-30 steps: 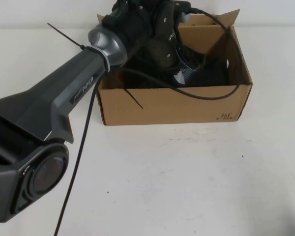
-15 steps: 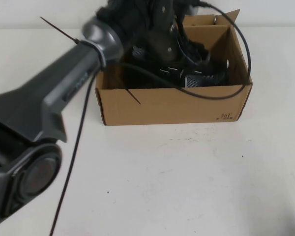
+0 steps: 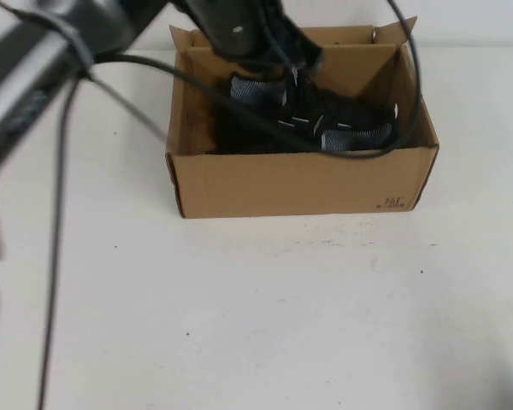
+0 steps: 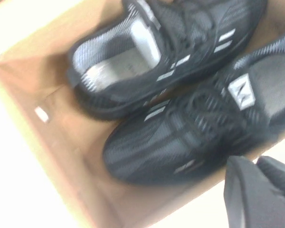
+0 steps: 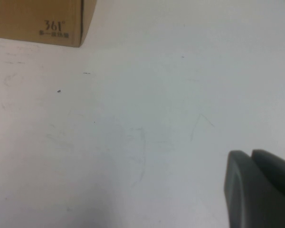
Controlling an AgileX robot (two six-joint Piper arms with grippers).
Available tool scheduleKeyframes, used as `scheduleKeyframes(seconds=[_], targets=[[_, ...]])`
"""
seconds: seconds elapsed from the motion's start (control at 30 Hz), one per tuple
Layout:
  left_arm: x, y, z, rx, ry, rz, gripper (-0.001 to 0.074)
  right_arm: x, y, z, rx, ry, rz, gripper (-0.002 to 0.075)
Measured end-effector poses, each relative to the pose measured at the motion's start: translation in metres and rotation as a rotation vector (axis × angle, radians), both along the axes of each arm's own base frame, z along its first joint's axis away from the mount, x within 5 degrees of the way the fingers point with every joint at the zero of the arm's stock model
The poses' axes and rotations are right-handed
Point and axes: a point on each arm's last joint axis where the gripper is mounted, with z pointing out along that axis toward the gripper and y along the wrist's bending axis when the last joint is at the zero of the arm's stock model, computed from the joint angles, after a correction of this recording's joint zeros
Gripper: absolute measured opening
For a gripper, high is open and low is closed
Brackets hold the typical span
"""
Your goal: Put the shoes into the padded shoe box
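Both black knit sneakers (image 4: 180, 99) sit inside the cardboard shoe box (image 3: 299, 184), side by side, heel to toe: one's grey-lined opening lies next to the other's toe. That nesting is probably why they fit with so little spare floor.

In the high view the box sits in the upper middle of the frame on the white counter (image 3: 265, 325), flaps up, small dark print at its lower right corner. The sneakers fill its right and centre; the left part is in shadow, so I can't read it.

Left pincer (image 4: 256, 164): the wrist view shows it at lower right, over the box's near edge, fingertips pressed together with nothing between them. It hangs above the sneakers, not touching them. The left arm (image 3: 239, 26) crosses the top of the high view over the box's back wall, with its cable (image 3: 239, 94) draped across the opening. I'd watch that it doesn't snag a flap.

Right pincer (image 5: 256, 159): parked over bare counter, well away from the box corner, tips together, empty.

My read: placement looks done; all that's left is getting the left arm clear.
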Motion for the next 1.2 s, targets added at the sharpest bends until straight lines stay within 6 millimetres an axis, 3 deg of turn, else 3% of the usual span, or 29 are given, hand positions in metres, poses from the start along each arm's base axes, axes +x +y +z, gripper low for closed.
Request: scheduleKeyframes(seconds=[0.13,0.27,0.5,0.73,0.9,1.2], targets=[[-0.021,0.017,0.000,0.003,-0.037,-0.003,0.0002,0.000,0.000,0.000,0.000,0.000,0.000,-0.0008],[-0.054,0.042,0.001,-0.059,-0.093,-0.001,-0.0001,0.000,0.000,0.000,0.000,0.000,0.000,-0.0008],[-0.115,0.089,-0.025,-0.111,-0.145,-0.004,-0.0001,0.000,0.000,0.000,0.000,0.000,0.000,-0.0008],[-0.160,0.122,-0.048,-0.215,-0.197,0.026,-0.0002,0.000,0.000,0.000,0.000,0.000,0.000,-0.0008],[-0.177,0.135,-0.055,-0.244,-0.227,0.031,-0.0002,0.000,0.000,0.000,0.000,0.000,0.000,-0.0008],[-0.177,0.138,-0.056,-0.222,-0.234,0.030,-0.0003,0.000,0.000,0.000,0.000,0.000,0.000,-0.0008]])
